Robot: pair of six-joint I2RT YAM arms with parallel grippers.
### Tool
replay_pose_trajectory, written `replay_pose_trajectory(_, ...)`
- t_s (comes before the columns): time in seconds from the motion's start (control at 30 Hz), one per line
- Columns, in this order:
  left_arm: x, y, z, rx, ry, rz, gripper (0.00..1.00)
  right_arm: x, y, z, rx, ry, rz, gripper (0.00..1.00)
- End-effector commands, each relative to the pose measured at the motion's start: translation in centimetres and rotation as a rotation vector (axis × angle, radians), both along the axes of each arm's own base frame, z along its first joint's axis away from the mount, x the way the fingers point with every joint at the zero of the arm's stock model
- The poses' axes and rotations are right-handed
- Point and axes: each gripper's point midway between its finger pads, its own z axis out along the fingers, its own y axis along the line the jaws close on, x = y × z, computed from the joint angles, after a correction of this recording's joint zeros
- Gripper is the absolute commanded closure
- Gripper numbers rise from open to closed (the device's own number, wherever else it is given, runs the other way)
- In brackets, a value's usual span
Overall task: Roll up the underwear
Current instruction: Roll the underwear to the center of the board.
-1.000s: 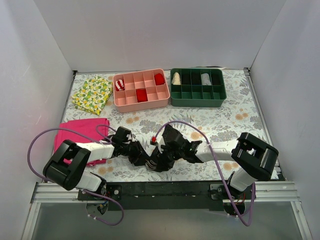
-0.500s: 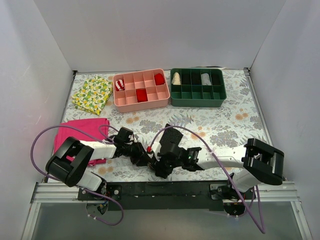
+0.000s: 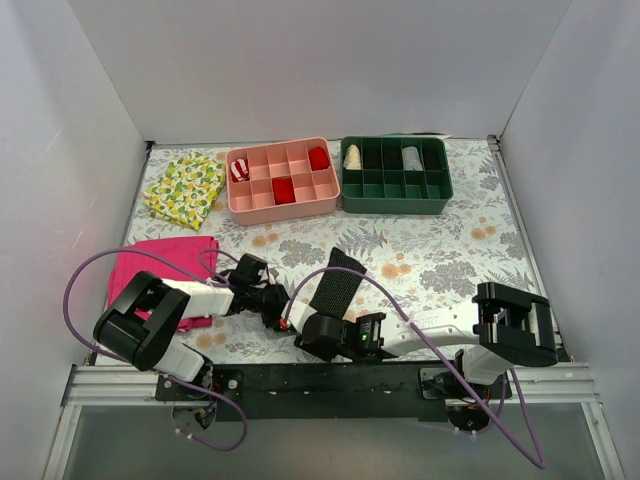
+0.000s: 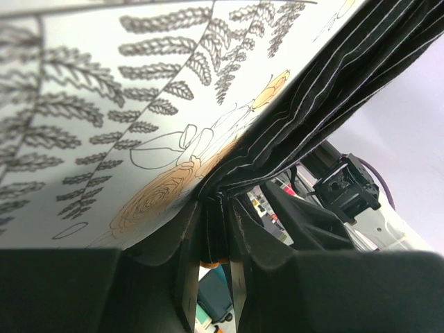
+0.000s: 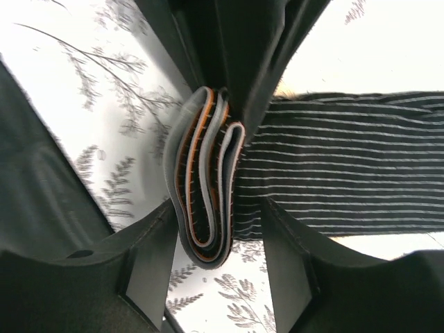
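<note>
Black pinstriped fabric, the underwear (image 3: 338, 283), is being held as a long strip over the near part of the floral table cover (image 3: 460, 250), between the two arms. Its edge is being pinched by the left gripper (image 4: 216, 220), whose fingers are being pressed tight on the cloth. A folded bundle at the strip's near end, showing orange and grey layered edges, is sitting between the open fingers of the right gripper (image 5: 216, 223); the remaining striped length is being stretched away from it. A magenta cloth (image 3: 150, 262) is being overlapped by the left arm. A lemon-print cloth (image 3: 183, 187), a pink divided tray (image 3: 283, 207) and a green divided tray (image 3: 396, 203) are being left at the far side.
</note>
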Motion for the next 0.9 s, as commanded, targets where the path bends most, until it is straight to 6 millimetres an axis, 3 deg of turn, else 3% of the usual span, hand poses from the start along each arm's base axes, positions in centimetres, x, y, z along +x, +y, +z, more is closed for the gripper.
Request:
replay_pose_trajectory(0.0, -0.4, 0.7, -1.4, 0.068, 0.021, 0.006, 0.84, 1.3, 0.5, 1.2, 0.003, -0.104, -0.042, 0.44)
replay_pose_trajectory(0.27, -0.4, 0.7, -1.4, 0.067, 0.024, 0.004, 0.83, 0.7, 1.5, 2.3, 0.035, -0.161, -0.030, 0.46)
replay_pose_trajectory(0.47, -0.4, 0.6, -1.5, 0.065, 0.026, -0.003, 0.83, 0.6, 1.9, 2.0, 0.025, -0.166, -0.019, 0.46)
replay_pose_trajectory(0.67, -0.5, 0.6, -1.5, 0.060, 0.028, -0.001, 0.82, 0.4, 1.8, 1.7, 0.030, -0.151, -0.027, 0.64)
replay_pose_trajectory(0.7, -0.5, 0.6, -1.5, 0.060, 0.028, -0.001, 0.82, 0.4, 1.7, 1.7, 0.031, -0.148, -0.031, 0.75)
replay_pose_trajectory(0.87, -0.5, 0.7, -1.5, 0.064, 0.027, 0.012, 0.82, -0.7, 1.5, 1.4, 0.063, -0.077, -0.006, 0.97)
